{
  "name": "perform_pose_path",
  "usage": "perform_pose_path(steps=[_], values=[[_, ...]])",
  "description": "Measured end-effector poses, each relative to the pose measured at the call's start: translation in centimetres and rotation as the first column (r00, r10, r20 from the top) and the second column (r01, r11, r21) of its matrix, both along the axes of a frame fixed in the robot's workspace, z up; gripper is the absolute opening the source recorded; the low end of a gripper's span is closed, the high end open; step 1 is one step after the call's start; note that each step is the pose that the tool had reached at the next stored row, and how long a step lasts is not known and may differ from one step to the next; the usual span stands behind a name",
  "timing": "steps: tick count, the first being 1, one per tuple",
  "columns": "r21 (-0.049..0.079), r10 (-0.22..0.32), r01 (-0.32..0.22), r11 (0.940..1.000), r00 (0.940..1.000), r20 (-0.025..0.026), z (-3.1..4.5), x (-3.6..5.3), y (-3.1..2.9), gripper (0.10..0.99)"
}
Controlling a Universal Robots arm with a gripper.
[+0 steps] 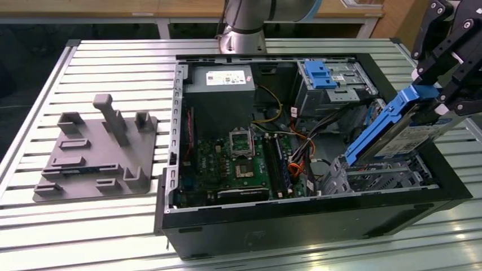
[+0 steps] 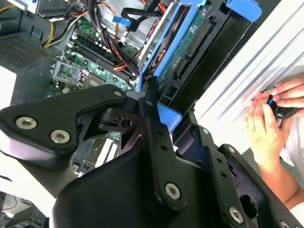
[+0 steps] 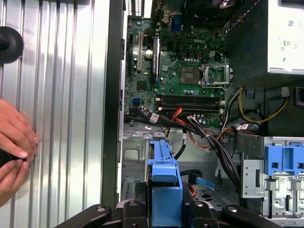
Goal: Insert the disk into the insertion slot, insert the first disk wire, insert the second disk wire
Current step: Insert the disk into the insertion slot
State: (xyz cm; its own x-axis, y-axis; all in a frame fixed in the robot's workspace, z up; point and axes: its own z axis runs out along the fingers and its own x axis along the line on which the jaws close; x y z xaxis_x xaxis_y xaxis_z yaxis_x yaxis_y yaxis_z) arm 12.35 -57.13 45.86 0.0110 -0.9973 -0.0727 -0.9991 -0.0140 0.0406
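An open computer case (image 1: 301, 217) lies on a slatted metal table. My gripper (image 1: 435, 100) is at the exterior view's right, shut on the upper end of the disk (image 1: 395, 132), a silver drive in a bright blue frame. The disk hangs steeply tilted, its lower end at the mouth of the insertion slot (image 1: 384, 176), the low perforated silver cage in the case's near right corner. In the first wrist view the blue frame (image 3: 164, 173) points down at the slot's sheet metal (image 3: 135, 156). Loose cables (image 1: 301, 153) lie beside the slot; I cannot tell which are the disk wires.
A taller grey cage with a blue latch (image 1: 331, 79) stands at the case's far right, a power supply (image 1: 222, 79) at the back, and the motherboard (image 1: 233, 164) on the floor. A grey fixture plate (image 1: 98, 152) lies left of the case. A person's hands (image 2: 268, 116) rest on the table.
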Motion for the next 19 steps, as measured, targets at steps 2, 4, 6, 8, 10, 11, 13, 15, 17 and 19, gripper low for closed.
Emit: perform_pose_path(steps=[2,4,6,8,10,11,13,15,17,19], values=[[0.000,0.000,0.000,1.0000,1.0000,0.0000,-0.07,0.00,-0.01,0.365],[0.000,0.000,0.000,1.0000,1.0000,0.0000,-0.13,0.00,-0.01,0.365],[0.000,0.000,0.000,1.0000,1.0000,0.0000,-0.19,0.00,-0.02,0.365],[0.000,0.000,0.000,1.0000,1.0000,0.0000,-0.26,0.00,-0.02,0.365],[0.000,0.000,0.000,1.0000,1.0000,0.0000,-0.33,0.00,-0.03,0.365],[0.000,0.000,0.000,1.0000,1.0000,0.0000,-0.37,0.00,-0.03,0.365],[0.000,-0.001,0.001,1.0000,1.0000,0.0000,-0.45,0.00,-0.03,0.365],[0.000,-0.001,0.001,1.0000,1.0000,0.0001,-0.53,0.00,-0.04,0.365],[0.000,-0.002,0.002,1.0000,1.0000,0.0000,-0.66,0.00,-0.04,0.365],[0.000,-0.003,0.003,1.0000,1.0000,0.0000,-0.80,0.00,-0.04,0.365]])
